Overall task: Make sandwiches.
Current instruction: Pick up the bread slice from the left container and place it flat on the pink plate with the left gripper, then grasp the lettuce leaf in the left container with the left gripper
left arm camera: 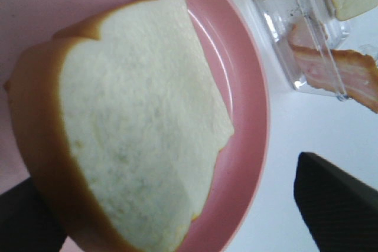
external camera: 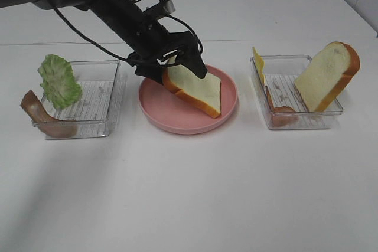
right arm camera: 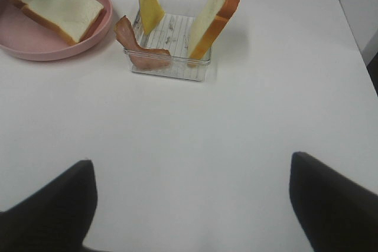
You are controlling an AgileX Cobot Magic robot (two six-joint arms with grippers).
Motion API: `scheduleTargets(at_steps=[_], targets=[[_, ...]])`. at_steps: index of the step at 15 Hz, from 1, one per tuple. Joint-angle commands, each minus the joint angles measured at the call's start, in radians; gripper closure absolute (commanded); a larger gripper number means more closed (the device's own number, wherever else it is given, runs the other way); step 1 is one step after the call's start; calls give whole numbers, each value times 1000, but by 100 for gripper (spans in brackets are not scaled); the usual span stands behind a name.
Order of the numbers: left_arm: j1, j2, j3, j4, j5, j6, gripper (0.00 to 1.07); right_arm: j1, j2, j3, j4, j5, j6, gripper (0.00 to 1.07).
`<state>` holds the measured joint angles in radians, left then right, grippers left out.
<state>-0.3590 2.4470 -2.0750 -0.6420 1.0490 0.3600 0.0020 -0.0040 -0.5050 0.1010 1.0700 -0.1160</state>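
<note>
Bread slice [external camera: 195, 90] laid as sandwich base across pink plate [external camera: 177, 123], running 10 to 4 o'clock. Left end effector [external camera: 176, 69] released, jaws spread astride its 10 o'clock end. Right end effector [right arm camera: 189, 205] released, hovering over tabletop [right arm camera: 236, 146]. Lettuce [external camera: 59, 81] at 9 o'clock, cheese [external camera: 258, 63] at 3 o'clock, not yet stacked.

bright even light, soft close-up blur

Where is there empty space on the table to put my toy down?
The wide white table in front of the pink plate and both trays is bare. Narrower bare strips lie between the plate and the left tray, and between the plate and the right tray. Crowded: the plate, with a bread slice and the left end effector over it.
</note>
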Motion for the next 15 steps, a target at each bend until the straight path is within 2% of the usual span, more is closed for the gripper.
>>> scheduleTargets(at_steps=[1,3,5,8,10,13,15], targets=[[-45,-9,-68,174,-5,-82,18,-5,-13,2,-4,-9,6,29],[-88,-9,-123,358,26,-170,18,-5,-13,2,-4,-9,6,29],[-123,-9,-152,482,72,-228,18,-5,-13,2,-4,-9,6,29],[-133,-9,-155,498,132,-259,18,-5,-13,2,-4,-9,6,29],[-133,-9,-172,528,167,-259,18,-5,-13,2,-4,-9,6,29],[-129,-21,-265,576,220,-330,27,-5,-13,2,-4,-9,6,29],[-116,-83,-271,579,219,-354,30,-5,-13,2,-4,-9,6,29]])
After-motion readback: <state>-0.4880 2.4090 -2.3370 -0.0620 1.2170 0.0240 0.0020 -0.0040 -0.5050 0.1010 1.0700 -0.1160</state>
